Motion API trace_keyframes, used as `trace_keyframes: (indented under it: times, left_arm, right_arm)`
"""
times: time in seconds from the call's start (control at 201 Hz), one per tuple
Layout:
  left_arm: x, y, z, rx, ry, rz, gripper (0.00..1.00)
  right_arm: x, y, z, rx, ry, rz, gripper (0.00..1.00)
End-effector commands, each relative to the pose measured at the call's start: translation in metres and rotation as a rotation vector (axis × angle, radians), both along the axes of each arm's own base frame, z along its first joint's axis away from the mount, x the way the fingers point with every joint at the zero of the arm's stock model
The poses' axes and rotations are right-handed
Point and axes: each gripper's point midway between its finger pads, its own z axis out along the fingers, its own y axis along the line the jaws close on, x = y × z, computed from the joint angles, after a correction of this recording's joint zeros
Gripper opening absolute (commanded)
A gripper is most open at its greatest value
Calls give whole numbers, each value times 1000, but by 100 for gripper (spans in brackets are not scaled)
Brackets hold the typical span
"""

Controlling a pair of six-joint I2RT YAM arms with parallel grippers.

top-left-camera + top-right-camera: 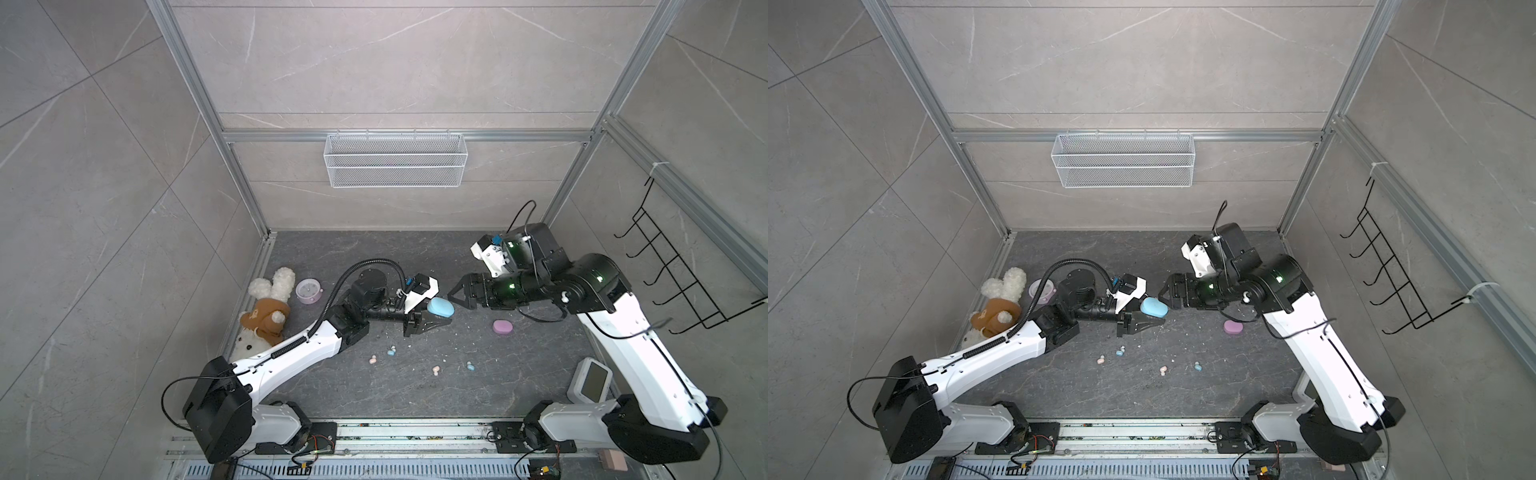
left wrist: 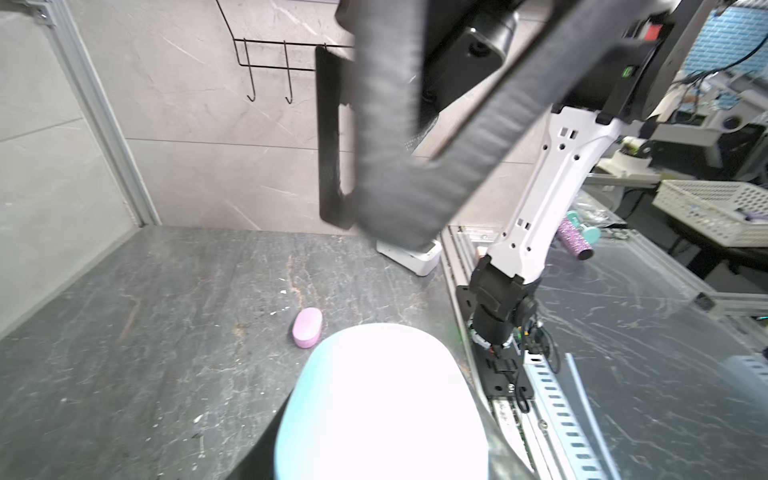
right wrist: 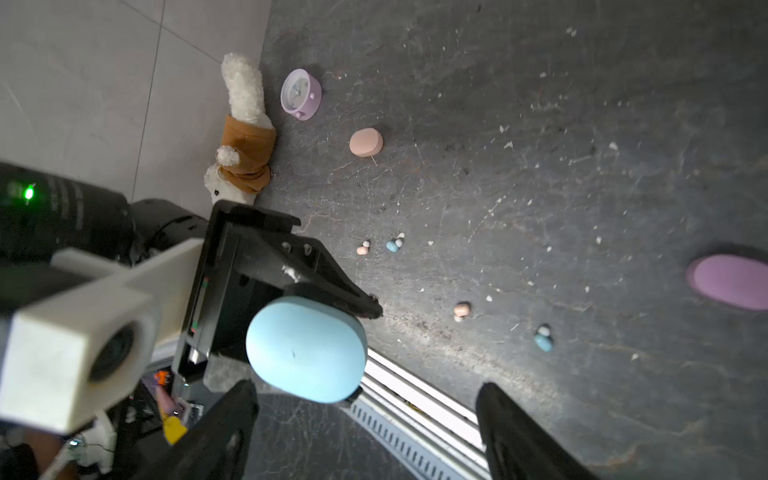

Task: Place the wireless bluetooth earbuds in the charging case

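Opening step, likely: your left gripper [image 1: 444, 317] clamps the shut blue case [image 1: 439, 306]; your right gripper [image 3: 368, 390], wide and empty, should next pry it open.

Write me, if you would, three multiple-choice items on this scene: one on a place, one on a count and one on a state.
1. Where is the lilac case?
A. lying on the table, nothing gripping it
B. in the wire basket
C. under the plush rabbit

2. How many earbuds lie loose on the table in a top view?
A. two
B. four
C. seven

3. What is the left pincer doing?
A. open and empty
B. shut on an earbud
C. shut on the blue case

Answers:
1 A: it rests flat on the dark table, right of centre in both top views.
2 B: two peach-pink and two light blue show.
3 C: the right wrist view shows the case pinched between its fingers, off the table.
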Motion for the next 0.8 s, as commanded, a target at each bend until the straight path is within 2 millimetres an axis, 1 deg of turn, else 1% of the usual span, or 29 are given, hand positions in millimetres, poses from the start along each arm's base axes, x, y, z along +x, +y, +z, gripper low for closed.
trace_keyframes:
  times: [0.0, 0.114, 0.229, 0.309, 0.423, 0.553, 0.791]
  left_arm:
    - [-16, 6, 28, -67, 21, -76, 28]
    - [-21, 5, 28, -65, 51, -115, 28]
    - [-24, 6, 26, -65, 58, -134, 28]
    - [-26, 7, 25, -66, 60, -144, 28]
    - [-30, 8, 30, -73, 54, -156, 28]
    - [-32, 11, 31, -72, 45, -157, 28]
    - [-34, 13, 31, -71, 36, -162, 28]
  right_arm:
    - [-9, 1, 12, -31, -194, 153, 84]
    - [-21, 13, 5, -98, -243, 268, 83]
    - [-26, 19, 11, -121, -330, 315, 82]
    - [-25, 21, 7, -158, -346, 331, 81]
    - [-24, 28, -4, -213, -347, 355, 79]
    - [-21, 33, -6, -249, -364, 364, 77]
    - [-13, 26, -13, -314, -366, 328, 74]
